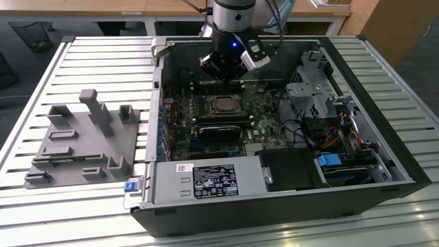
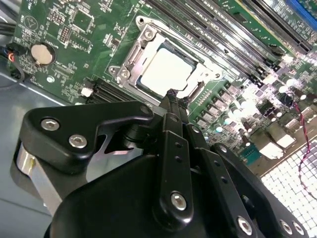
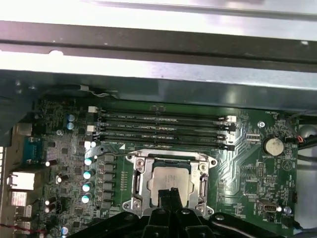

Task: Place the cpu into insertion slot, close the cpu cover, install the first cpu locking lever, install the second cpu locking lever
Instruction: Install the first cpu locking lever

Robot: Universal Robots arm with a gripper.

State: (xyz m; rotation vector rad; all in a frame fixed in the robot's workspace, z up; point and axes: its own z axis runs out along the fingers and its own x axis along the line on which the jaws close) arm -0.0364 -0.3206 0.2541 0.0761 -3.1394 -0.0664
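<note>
You see the cpu [image 2: 167, 69] matt pale metal, its cover [image 3: 169, 171] shiny steel, the gripper [image 2: 174, 96] probably matt black plastic.

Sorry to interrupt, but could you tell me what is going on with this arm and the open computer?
The arm's tool is down inside the open computer case, right over the insertion slot on the green motherboard. The cpu already sits in the slot, and the cpu cover lies around it as a metal frame. The tool's fingers are together, holding nothing, with their tips at the socket's edge.

My claw [image 2: 171, 99] is black; the cpu [image 2: 167, 69] pale silvery-beige, its cover [image 3: 169, 171] silver, on green board [image 3: 247, 171], counter [image 1: 96, 62] ribbed grey.
</note>
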